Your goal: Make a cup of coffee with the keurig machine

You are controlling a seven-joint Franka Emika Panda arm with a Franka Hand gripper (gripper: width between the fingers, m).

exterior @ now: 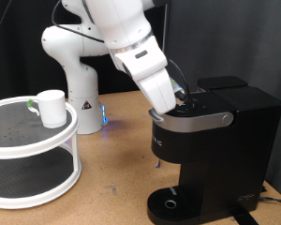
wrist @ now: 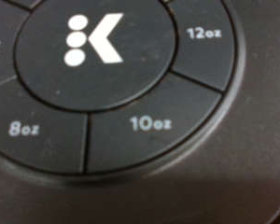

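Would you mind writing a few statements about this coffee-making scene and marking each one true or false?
1. The cup stands on the top tier of the round white rack. True.
2. The cup is on the drip tray. False: the drip tray holds nothing, and the cup is on the rack at the exterior view's left.
3. The arm reaches down to the top of the keurig machine. True; the tool itself is hidden at the machine's top.
4. The wrist view shows the button panel close up, with 8oz, 10oz and 12oz labels. True.
5. The machine's lid is raised wide open. False: the silver lid handle lies down and the lid looks shut.
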